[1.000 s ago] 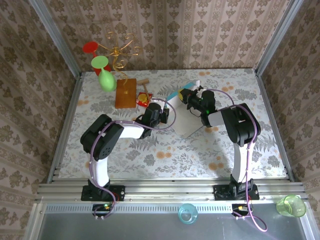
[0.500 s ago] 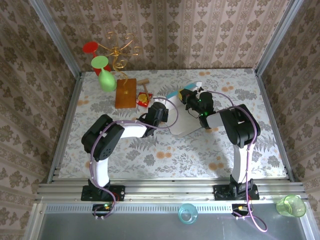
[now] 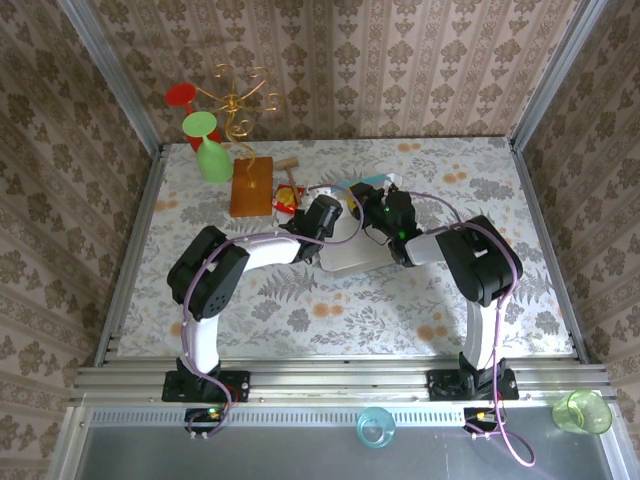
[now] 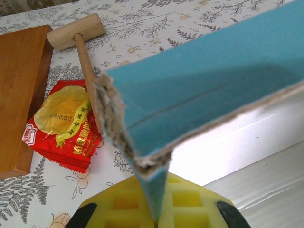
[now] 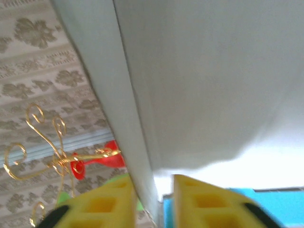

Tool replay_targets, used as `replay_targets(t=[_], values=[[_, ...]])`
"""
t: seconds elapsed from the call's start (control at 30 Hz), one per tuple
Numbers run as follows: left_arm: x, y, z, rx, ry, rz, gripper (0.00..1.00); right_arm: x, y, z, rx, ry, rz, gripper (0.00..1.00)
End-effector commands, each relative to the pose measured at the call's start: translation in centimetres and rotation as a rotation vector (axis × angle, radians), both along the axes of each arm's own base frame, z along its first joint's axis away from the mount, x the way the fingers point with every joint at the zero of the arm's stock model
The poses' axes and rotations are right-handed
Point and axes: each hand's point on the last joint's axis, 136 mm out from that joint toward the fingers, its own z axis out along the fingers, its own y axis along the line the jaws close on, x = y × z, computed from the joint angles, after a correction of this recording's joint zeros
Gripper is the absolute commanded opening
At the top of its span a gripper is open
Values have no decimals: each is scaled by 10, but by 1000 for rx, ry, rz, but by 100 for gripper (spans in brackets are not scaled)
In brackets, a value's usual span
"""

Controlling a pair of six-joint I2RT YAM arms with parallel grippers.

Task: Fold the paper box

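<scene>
Lower centre, the left gripper (image 4: 153, 202) clamps a corner of the light-blue thin cardboard paper box (image 4: 204, 80) to steady it. The right gripper (image 5: 153, 197) stands slightly open astride its white flap (image 5: 213, 71).

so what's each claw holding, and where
The left claw pinches the paper box by a folded blue edge; the right claw straddles its white flap, grip unclear.
</scene>
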Motion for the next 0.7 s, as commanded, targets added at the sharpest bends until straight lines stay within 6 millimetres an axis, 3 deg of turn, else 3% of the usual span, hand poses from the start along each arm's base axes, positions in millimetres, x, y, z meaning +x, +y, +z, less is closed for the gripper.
replay_targets(t=[0.0,0.13,0.27,0.47,0.57,0.67], values=[[0,16,-5,116,14,-2,0,-10,-7,21,-20,-4,-11,39],[-1,24,-4,143,3,-16,0,-22,-20,36,-113,16,3,57],[0,28,-1,172,-10,-25,0,-38,-34,45,-196,39,9,66],[-1,36,11,211,-47,-39,0,-47,-78,65,-318,0,-27,65],[-6,48,17,203,-56,-71,0,-51,-107,75,-439,-52,-40,63],[-12,64,22,204,-48,-117,0,-58,-122,90,-614,-137,-12,61]])
